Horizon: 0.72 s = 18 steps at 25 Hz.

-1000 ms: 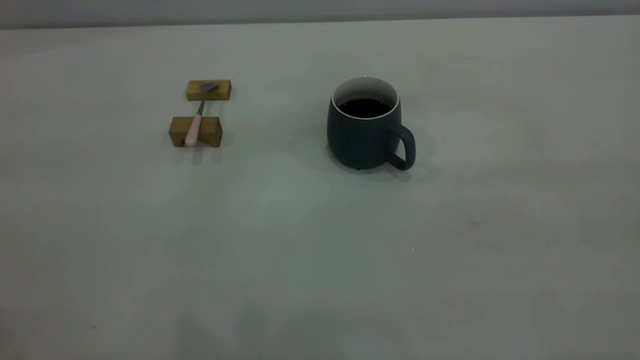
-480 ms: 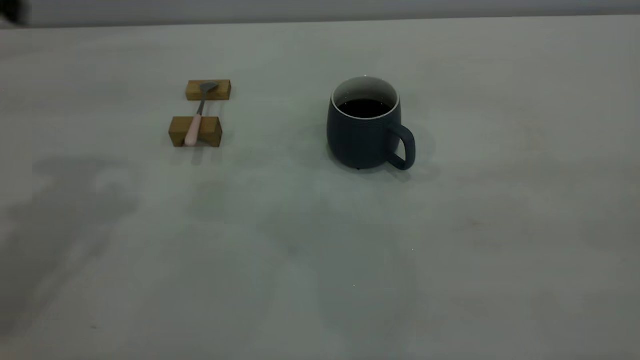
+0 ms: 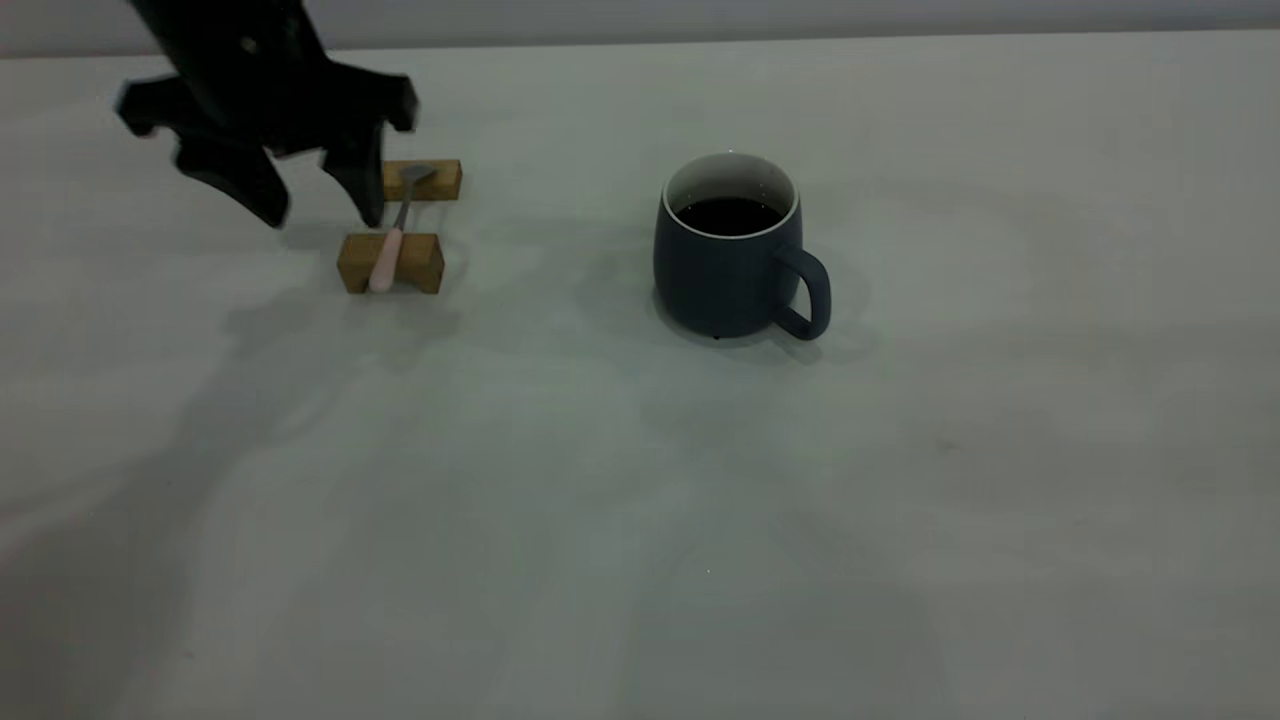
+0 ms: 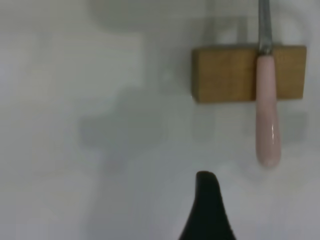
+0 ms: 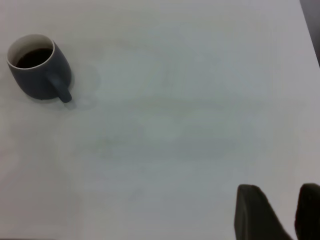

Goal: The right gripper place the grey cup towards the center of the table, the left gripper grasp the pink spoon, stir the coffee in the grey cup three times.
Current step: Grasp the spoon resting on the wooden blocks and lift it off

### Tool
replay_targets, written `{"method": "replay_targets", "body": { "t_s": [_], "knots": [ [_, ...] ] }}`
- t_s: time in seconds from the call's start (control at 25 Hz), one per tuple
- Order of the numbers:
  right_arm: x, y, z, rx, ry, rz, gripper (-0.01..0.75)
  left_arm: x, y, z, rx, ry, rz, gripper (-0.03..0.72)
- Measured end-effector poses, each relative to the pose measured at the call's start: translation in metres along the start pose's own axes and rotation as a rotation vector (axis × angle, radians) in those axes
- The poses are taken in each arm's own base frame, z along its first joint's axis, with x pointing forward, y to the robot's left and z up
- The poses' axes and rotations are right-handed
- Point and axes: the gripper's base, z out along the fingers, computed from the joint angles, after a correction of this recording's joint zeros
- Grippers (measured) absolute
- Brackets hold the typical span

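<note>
The pink spoon lay across two wooden blocks, with its pink handle on the near block and its grey bowl on the far block. The left end effector hung just beside the blocks, on the side away from the cup, with its two black fingers spread wide and holding nothing. In the left wrist view the handle stuck out past the near block, so there was open room under it.

The spoon looked light, thin and stiff. Its smooth round handle could slip, so I think the best place to take hold was the pink handle near the block, with one finger on each side. A bump might roll it off the blocks.

The grey cup stood upright near the middle of the surface, well apart from the spoon. Its loop handle pointed toward the right side. The coffee sat dark and flat below the white rim. The cup looked heavy and hard, and it could break or spill if tipped.

The right end effector was far from the cup, over a bare part of the surface. Its fingers stood a little apart and held nothing.

There was one spoon, one cup and two blocks.
</note>
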Motion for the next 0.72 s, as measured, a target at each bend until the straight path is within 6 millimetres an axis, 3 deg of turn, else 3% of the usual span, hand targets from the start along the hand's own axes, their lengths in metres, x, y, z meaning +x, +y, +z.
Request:
{"method": "replay_targets", "body": {
  "t_s": [0.44,0.6,0.72],
  "knots": [
    [0.000,0.000,0.000,0.000,0.000,0.000,0.238,0.004,-0.010,0.046,0.024,0.033,-0.025,0.599],
    [0.000,0.000,0.000,0.000,0.000,0.000,0.238,0.004,-0.011,0.052,0.029,0.020,-0.029,0.454],
    [0.000,0.000,0.000,0.000,0.000,0.000,0.238,0.002,-0.011,0.052,0.036,0.000,-0.033,0.258]
  ]
}}
